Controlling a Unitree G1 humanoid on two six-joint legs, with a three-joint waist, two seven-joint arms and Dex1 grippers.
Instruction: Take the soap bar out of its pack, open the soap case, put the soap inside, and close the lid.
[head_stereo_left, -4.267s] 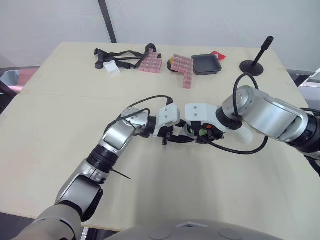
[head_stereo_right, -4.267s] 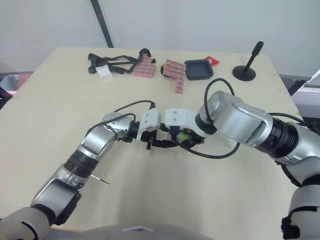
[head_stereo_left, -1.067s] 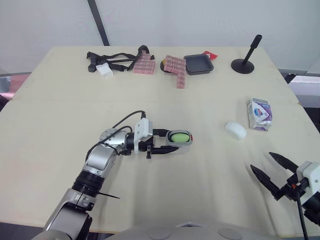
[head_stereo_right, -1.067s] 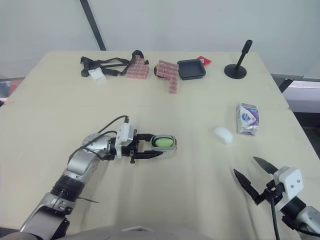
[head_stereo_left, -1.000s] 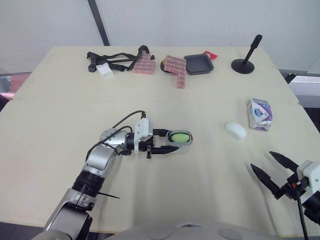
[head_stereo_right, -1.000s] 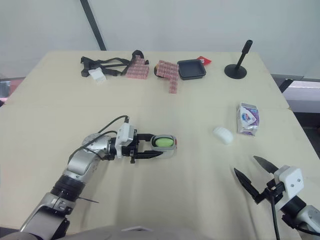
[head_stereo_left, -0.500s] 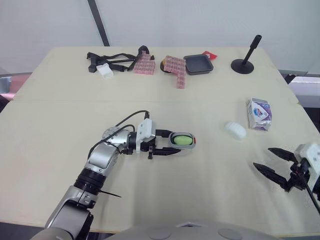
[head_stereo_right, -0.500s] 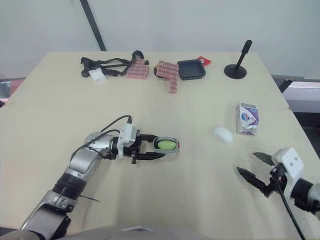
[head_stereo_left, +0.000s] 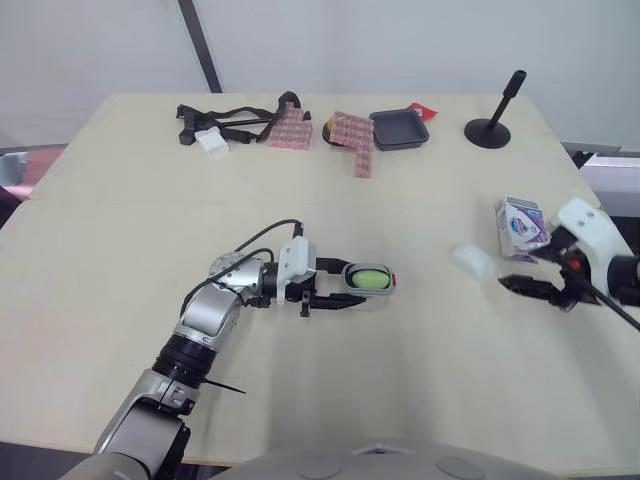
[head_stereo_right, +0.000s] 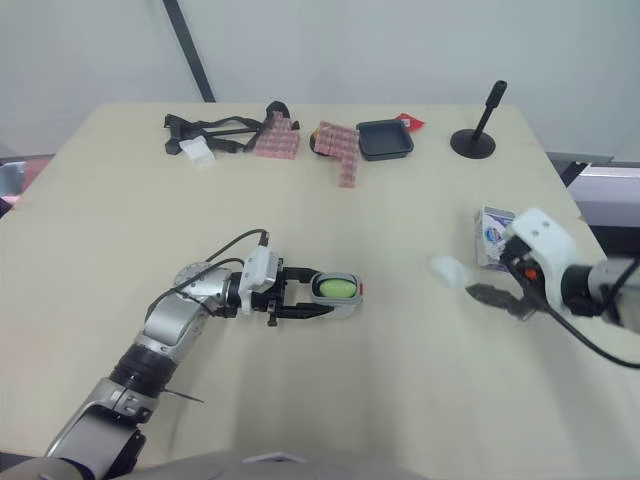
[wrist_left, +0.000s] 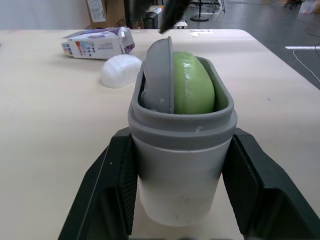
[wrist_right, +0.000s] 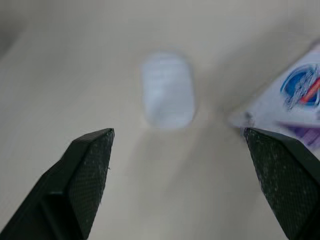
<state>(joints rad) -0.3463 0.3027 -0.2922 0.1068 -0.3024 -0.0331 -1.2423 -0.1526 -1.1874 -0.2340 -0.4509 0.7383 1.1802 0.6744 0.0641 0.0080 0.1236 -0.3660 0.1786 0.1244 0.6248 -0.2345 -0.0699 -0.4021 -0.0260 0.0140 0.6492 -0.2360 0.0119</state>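
Green soap bar (wrist_left: 192, 82) sits in the grey plastic case (wrist_left: 180, 165) we clamp with left fingers (wrist_left: 107, 195), our right fingers (wrist_right: 82, 175) spread wide to the right of the white oval lid (wrist_right: 167, 90).

Beige table (head_stereo_left: 120, 230), plain white wall (head_stereo_left: 400, 40), dark diagonal pole (head_stereo_left: 201, 45)

The soap (wrist_left: 192, 85) sits in the soap case (wrist_left: 180, 170). The lid (head_stereo_left: 474, 262) lies at its three o'clock, the pack (head_stereo_left: 520, 224) at the lid's two o'clock.
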